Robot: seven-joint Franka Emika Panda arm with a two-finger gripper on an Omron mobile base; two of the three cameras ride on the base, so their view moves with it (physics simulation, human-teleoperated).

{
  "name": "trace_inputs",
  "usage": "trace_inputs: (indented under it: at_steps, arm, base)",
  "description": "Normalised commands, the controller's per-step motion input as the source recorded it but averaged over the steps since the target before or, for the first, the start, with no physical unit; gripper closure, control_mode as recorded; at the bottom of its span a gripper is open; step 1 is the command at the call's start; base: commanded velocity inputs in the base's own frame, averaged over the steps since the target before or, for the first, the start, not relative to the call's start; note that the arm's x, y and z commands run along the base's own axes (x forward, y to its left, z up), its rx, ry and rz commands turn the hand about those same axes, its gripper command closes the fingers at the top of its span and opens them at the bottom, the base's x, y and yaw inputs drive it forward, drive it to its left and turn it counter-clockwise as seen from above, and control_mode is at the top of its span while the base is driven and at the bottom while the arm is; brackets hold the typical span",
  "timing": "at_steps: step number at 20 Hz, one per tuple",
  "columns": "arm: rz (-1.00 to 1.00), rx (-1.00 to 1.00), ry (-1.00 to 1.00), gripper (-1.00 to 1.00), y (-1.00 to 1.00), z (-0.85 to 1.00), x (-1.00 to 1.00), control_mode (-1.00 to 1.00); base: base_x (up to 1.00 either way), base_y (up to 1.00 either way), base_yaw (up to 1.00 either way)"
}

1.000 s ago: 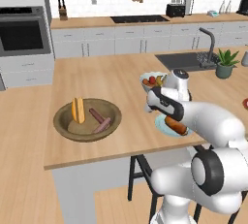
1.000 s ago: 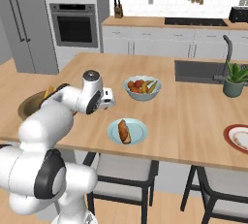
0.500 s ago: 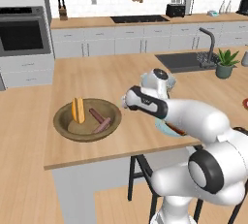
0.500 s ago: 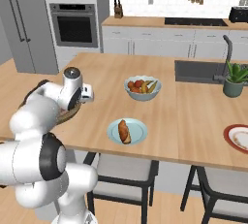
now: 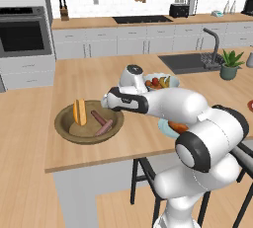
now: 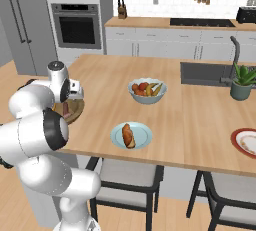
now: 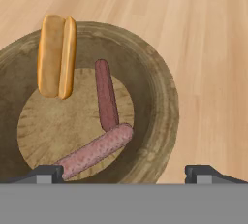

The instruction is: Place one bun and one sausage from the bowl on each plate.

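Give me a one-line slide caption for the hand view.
Open claw above the wooden bowl, which holds a yellow-orange bun and two sausages touching at their ends.

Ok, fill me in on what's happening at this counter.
The robot is serving buns and sausages from the wooden bowl onto plates. Its gripper hangs open and empty over the bowl, which holds a yellow-orange bun and two sausages. A reddish-brown bun already lies on the light blue plate. The red-rimmed plate sits at the counter's far right.
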Motion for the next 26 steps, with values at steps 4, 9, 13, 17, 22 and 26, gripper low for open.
trace_inputs:
  at_steps: [4,9,13,17,22,26]
  arm:
    - [0.0,0.0,0.03,-1.0,0.44,-0.27,0.15,-1.0]
    - [0.0,0.0,0.01,-1.0,0.51,-0.5,0.19,-1.0]
    - [0.0,0.0,0.0,-1.0,0.11,-0.38,0.46,-1.0]
    - [0.0,0.0,0.0,-1.0,0.17,-0.37,0.29,-1.0]
    - [0.0,0.0,0.0,-1.0,0.23,-0.42,0.18,-1.0]
    - [-0.01,0.0,0.0,-1.0,0.0,-0.16,0.28,-1.0]
  base:
    - [0.0,0.0,0.0]
    - [0.0,0.0,0.0]
    - [0.0,0.0,0.0]
    - [0.0,0.0,0.0]
    - [0.0,0.0,0.0]
    - [0.0,0.0,0.0]
